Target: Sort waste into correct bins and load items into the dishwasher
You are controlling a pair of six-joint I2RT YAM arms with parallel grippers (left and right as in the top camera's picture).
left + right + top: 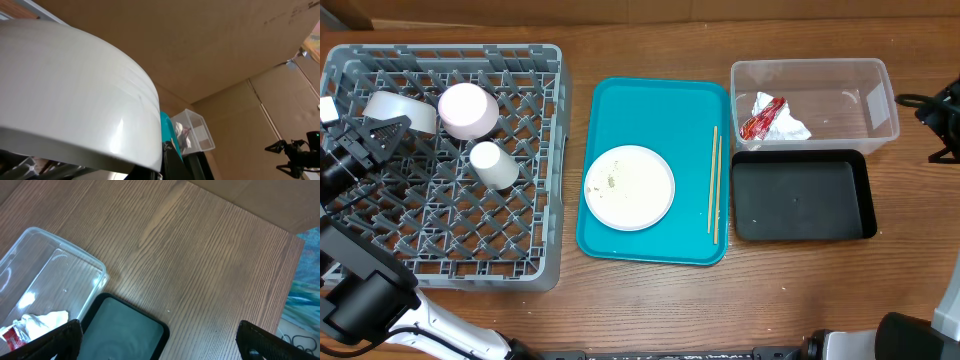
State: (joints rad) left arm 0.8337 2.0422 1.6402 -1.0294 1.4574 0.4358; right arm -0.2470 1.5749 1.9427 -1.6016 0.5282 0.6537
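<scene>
In the dish rack [520,250], left gripper [382,130] clamped a white bowl [400,108]; plate [629,187] right of it not yet loaded, right gripper [925,125] fingers apart.

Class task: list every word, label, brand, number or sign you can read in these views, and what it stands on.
None can be read. Any print on the red snack wrapper in the clear tub is too small to make out.

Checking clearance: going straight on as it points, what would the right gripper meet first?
Probably the corner of the black tray, which lies between the right gripper's open fingers in the wrist view; otherwise the bare table beside it. Depth is unclear.
</scene>
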